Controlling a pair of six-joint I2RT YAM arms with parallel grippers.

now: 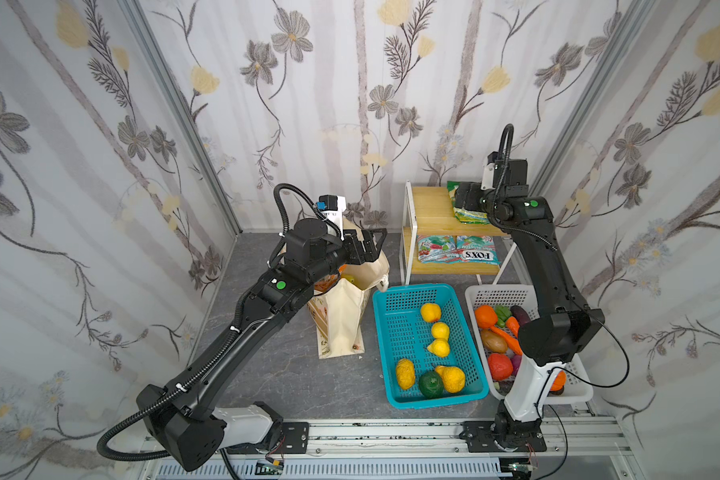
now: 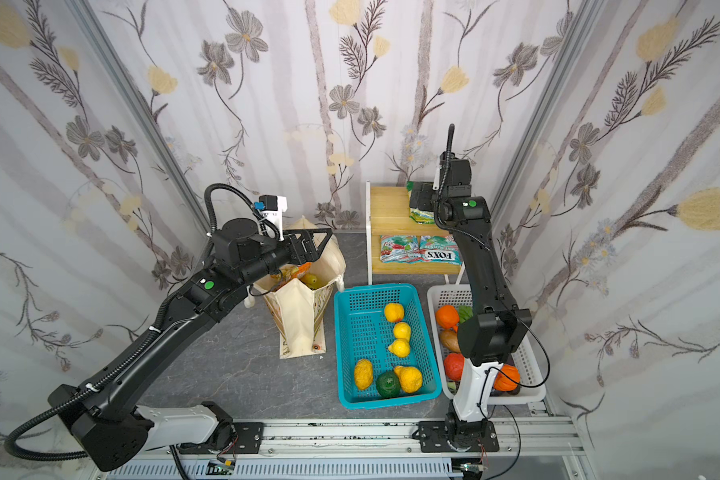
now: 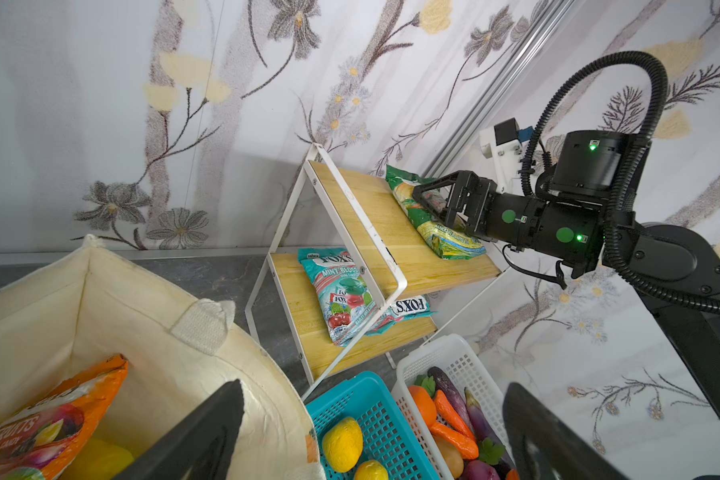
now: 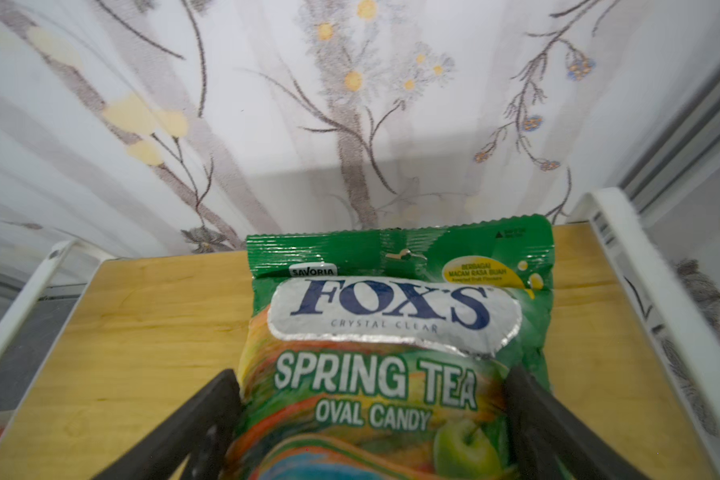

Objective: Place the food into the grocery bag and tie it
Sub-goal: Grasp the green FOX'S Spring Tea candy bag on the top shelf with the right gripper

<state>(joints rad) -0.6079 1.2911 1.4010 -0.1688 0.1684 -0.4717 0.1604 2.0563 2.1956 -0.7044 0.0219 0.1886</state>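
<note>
My grocery bag (image 3: 150, 332) is holding the orange-red packet (image 3: 59, 415); left tool (image 3: 371, 390) is gaping, right tool (image 4: 373, 374) gaping around the glossy green packet (image 4: 391, 307).

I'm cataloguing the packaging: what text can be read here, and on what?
"SAVORIA", "FOX'S CRYSTAL CLEAR", "SPRING TEA OVAL CANDY": green packet.
"FOX'S", "MINT BLOSS" (rest hidden): teal packet, lower shelf.
"FRUITS": orange packet inside the tote.
Tote's side print: too blurred to read.

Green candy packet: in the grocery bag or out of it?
Out. The green candy packet lies on the top shelf, between the right gripper's open jaws, away from the grocery bag.
</note>
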